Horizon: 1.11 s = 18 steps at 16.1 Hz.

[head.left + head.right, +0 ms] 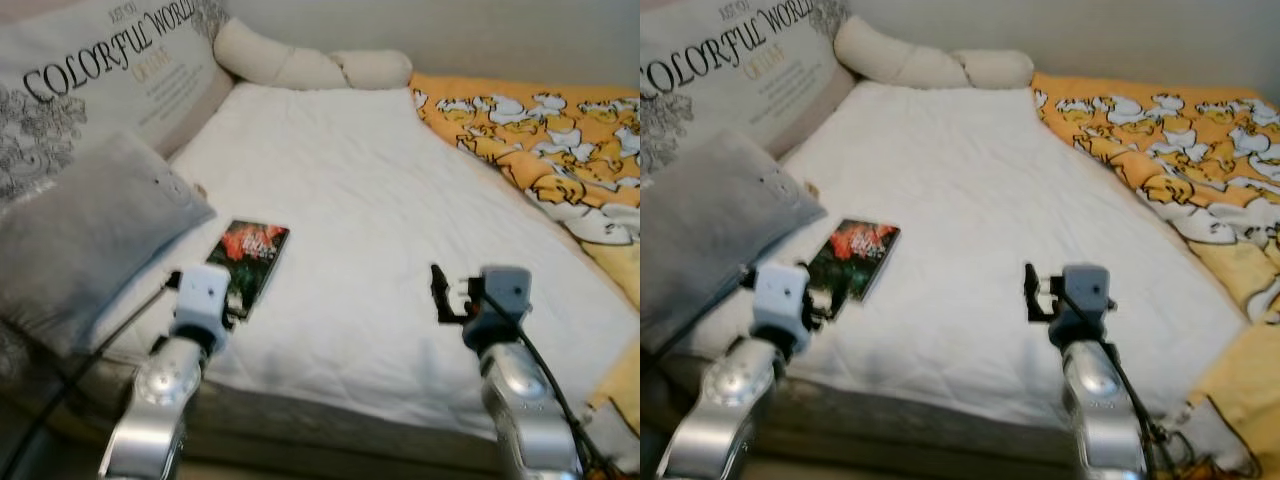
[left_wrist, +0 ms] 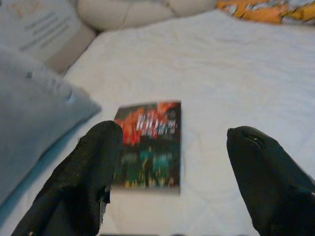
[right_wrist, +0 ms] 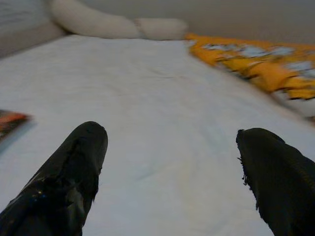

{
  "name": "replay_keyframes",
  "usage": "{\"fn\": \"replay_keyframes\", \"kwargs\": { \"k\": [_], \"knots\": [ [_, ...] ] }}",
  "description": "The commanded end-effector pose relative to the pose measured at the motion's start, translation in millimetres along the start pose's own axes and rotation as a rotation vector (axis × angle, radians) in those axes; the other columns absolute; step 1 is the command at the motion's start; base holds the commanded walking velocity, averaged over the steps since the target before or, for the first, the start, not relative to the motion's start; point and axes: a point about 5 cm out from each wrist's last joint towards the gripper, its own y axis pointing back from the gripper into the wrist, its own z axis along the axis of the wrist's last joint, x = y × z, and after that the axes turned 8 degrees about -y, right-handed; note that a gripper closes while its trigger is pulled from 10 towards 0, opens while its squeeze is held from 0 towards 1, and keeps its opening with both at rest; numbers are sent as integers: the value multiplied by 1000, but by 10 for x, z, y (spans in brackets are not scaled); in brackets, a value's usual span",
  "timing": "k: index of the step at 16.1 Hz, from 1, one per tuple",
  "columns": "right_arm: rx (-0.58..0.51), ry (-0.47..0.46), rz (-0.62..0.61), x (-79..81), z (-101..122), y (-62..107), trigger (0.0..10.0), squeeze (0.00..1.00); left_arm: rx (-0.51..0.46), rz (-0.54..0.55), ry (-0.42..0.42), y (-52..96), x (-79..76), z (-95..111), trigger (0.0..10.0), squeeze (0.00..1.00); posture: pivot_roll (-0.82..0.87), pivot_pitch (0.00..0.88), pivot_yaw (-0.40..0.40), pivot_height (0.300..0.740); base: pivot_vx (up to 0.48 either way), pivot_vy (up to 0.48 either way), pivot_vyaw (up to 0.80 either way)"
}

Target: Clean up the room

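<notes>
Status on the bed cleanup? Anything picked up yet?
Nothing picked up yet. The book lies flat on the white sheet, beside the grey pillow. In hand: the left gripper is moving well above and short of the book, jaws open but not lined up on it. The right gripper is open over bare sheet. Left: grasp the book; the duck blanket lies rumpled.

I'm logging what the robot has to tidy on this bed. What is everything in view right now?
book: one, dark cover with red, flat on the white sheet beside the grey pillow
grey pillow: one, left edge of bed
printed cushion: one, white with black lettering, far left
bolster: one, cream, at the head
duck blanket: one, orange, right side
white sheet: one, covering the mattress
left gripper: open, well above and short of book
right gripper: open, over bare sheet
</notes>
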Motion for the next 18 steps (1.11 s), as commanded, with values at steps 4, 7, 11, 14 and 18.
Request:
{"fn": "replay_keyframes", "kwargs": {
  "k": [4, 7, 11, 14, 18],
  "knots": [
    [-66, -10, 41, 85, 70, -32, 10000, 1000, 3, 13, -6, -30, 23, 1, 10000, 0, 35, 6, 4, 740, 0, -309, 0],
    [-84, -17, 12, 70, 83, -38, 10000, 1000, 3, 15, -6, -31, 24, 3, 10000, 0, 36, 14, 3, 740, 0, -306, 0],
    [-88, -50, -23, 69, 129, -81, 10000, 1000, 4, 22, -3, -30, 38, 4, 10000, 0, 34, 21, 4, 740, 0, -309, 0],
    [-98, -6, -1, 138, 111, -95, 10000, 1000, 4, 31, 2, -36, 56, 10, 10000, 0, 34, 22, 4, 740, 0, -306, 0],
    [-90, 5, 31, 152, 100, -83, 10000, 1000, 6, 55, 55, -45, 73, 20, 10000, 0, 34, 23, 4, 740, 0, -147, 0]
  ]
}}
